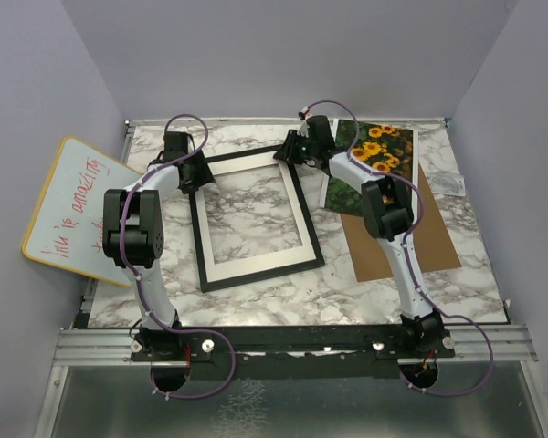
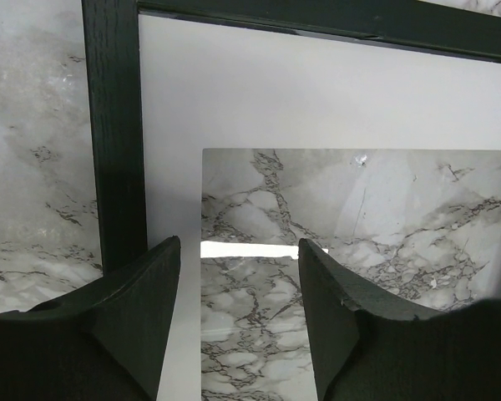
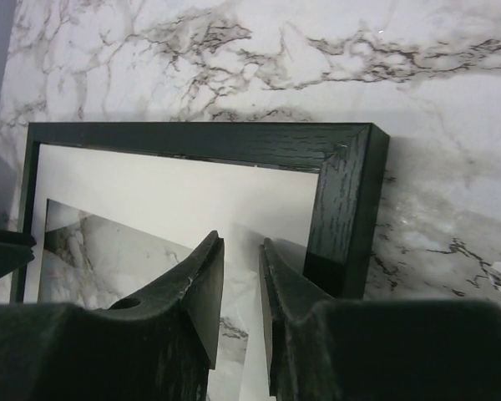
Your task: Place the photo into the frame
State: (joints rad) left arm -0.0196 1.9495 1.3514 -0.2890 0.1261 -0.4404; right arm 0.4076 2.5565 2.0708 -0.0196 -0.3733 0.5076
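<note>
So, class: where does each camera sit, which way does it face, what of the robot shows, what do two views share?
Top external: above and behind, looking down on the table; left arm and right arm show.
Left wrist: on the left arm, facing one frame corner; left gripper shows.
Right wrist: on the right arm, facing another corner; right gripper shows.
Both wrists share: frame, white mat.

On the marble table (image 1: 347, 285) lie the frame (image 1: 260, 274) and, to its right, a brown backing board (image 1: 438, 239).
</note>
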